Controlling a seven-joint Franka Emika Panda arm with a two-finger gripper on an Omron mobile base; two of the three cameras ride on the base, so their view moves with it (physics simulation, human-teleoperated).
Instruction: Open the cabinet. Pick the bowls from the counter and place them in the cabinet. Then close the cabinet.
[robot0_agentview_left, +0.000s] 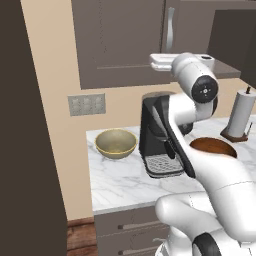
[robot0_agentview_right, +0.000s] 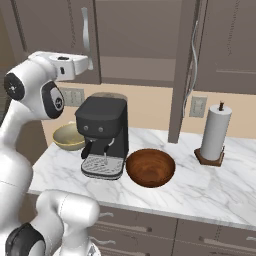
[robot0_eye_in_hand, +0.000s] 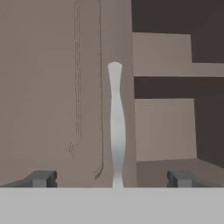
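Hand view looks straight at the left door's curved silver handle (robot0_eye_in_hand: 116, 127), which stands between the tool's (robot0_eye_in_hand: 112, 178) two fingertips; they are spread wide apart and hold nothing. Right of that door the cabinet (robot0_agentview_right: 140, 45) is open, its shelf (robot0_eye_in_hand: 164, 70) bare. The right door (robot0_agentview_right: 182, 75) stands swung out, edge-on in the right base view. Two bowls sit on the marble surface (robot0_agentview_right: 200, 190), both empty: the olive-yellow bowl (robot0_agentview_left: 116, 143) at the left near the wall, the reddish-brown bowl (robot0_agentview_right: 150, 167) just right of one black coffee machine (robot0_agentview_right: 102, 137). One paper towel roll (robot0_agentview_right: 215, 132) stands upright on its holder, far right.
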